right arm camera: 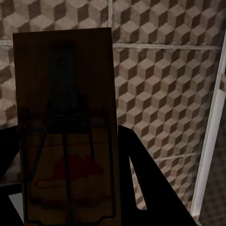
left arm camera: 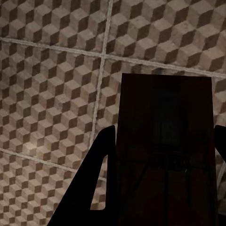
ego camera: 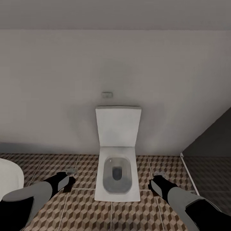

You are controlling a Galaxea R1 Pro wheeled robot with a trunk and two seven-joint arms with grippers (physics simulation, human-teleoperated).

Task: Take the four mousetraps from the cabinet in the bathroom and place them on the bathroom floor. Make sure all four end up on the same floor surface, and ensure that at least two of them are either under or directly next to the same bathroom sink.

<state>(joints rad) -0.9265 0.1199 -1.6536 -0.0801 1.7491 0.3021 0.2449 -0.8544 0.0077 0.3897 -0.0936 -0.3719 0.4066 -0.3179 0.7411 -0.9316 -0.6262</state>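
In the left wrist view a dark brown mousetrap (left arm camera: 165,150) stands between my left gripper's black fingers (left arm camera: 96,160), above the cube-patterned bathroom floor (left arm camera: 52,94). Another mousetrap (right arm camera: 66,127), with thin wire parts and a red mouse print, is held the same way by my right gripper (right arm camera: 66,139), whose finger (right arm camera: 141,174) shows beside it. In the head view my left gripper (ego camera: 66,183) and right gripper (ego camera: 156,182) hang low over the floor (ego camera: 80,208) on either side of a toilet. The cabinet is out of view, but the edge of the sink shows at the far left.
A white toilet (ego camera: 118,173) with its lid raised stands against the grey wall straight ahead. A white rounded rim (ego camera: 9,176) sits at the far left. A dark grey shower floor (ego camera: 208,173) lies behind a white threshold (ego camera: 184,166) at the right.
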